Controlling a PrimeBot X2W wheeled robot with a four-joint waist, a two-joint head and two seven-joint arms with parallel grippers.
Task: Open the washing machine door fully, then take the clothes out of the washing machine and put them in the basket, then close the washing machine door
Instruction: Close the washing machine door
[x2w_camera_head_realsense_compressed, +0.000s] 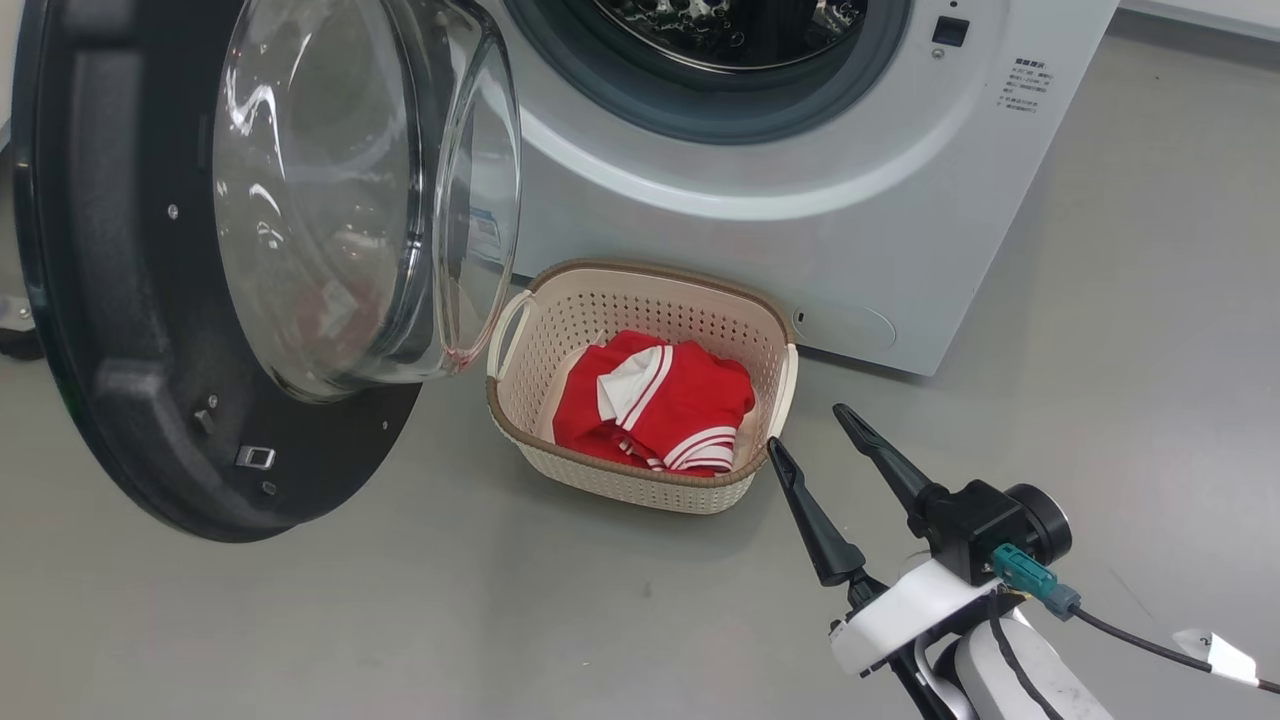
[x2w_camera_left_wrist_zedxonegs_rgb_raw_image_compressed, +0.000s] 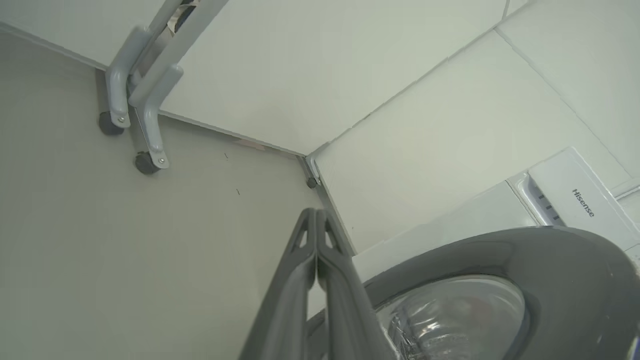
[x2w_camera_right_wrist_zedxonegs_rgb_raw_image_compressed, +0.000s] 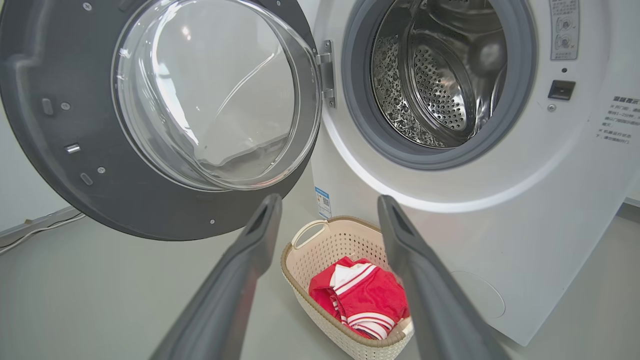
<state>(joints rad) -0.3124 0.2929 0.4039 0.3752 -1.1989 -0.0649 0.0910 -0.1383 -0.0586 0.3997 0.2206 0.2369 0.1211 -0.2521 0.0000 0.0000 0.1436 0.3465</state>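
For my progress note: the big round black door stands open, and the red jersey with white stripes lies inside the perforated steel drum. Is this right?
One thing is wrong. The red jersey with white stripes lies in the cream perforated plastic basket, not in the perforated steel drum, as the right wrist view shows. The big round black door does stand open.

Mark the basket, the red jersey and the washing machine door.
basket (x2w_camera_head_realsense_compressed: 620, 482), head view, front perforated wall just under the brown rim.
red jersey (x2w_camera_head_realsense_compressed: 690, 400), head view, plain red cloth right of the white striped trim.
washing machine door (x2w_camera_right_wrist_zedxonegs_rgb_raw_image_compressed: 215, 95), right wrist view, middle of the clear glass bowl.
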